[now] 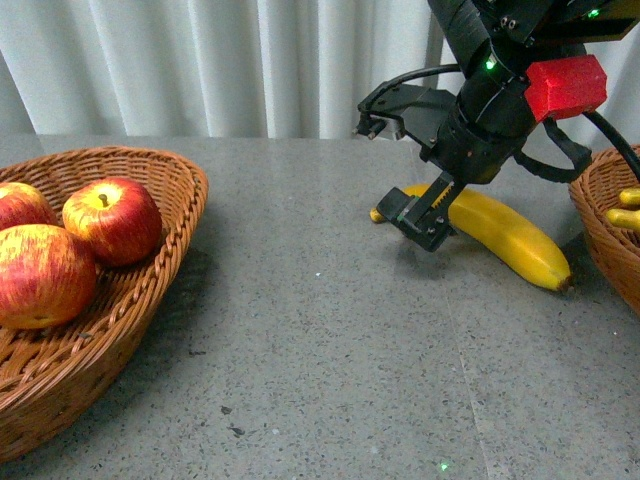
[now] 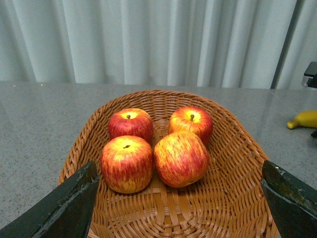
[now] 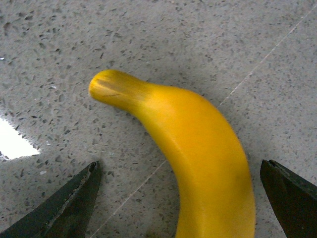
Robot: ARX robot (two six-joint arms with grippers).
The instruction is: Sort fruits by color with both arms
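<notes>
Several red apples streaked yellow (image 2: 153, 146) lie in a brown wicker basket (image 2: 233, 134); in the front view the apples (image 1: 112, 220) sit in that basket (image 1: 150, 165) at the left. My left gripper (image 2: 181, 208) hovers open over the basket's near end, nothing between its fingers. A long yellow banana (image 1: 510, 240) lies on the grey table, right of centre. My right gripper (image 1: 395, 170), on the arm with the red block, hangs open over the banana's stem end. In the right wrist view the banana (image 3: 198, 148) lies between the spread fingers (image 3: 74, 203), untouched.
A second wicker basket (image 1: 600, 230) stands at the right edge with a yellow banana (image 1: 628, 212) showing in it. A white curtain (image 1: 200, 60) closes off the back. The grey speckled table (image 1: 320, 350) stretches between the two baskets.
</notes>
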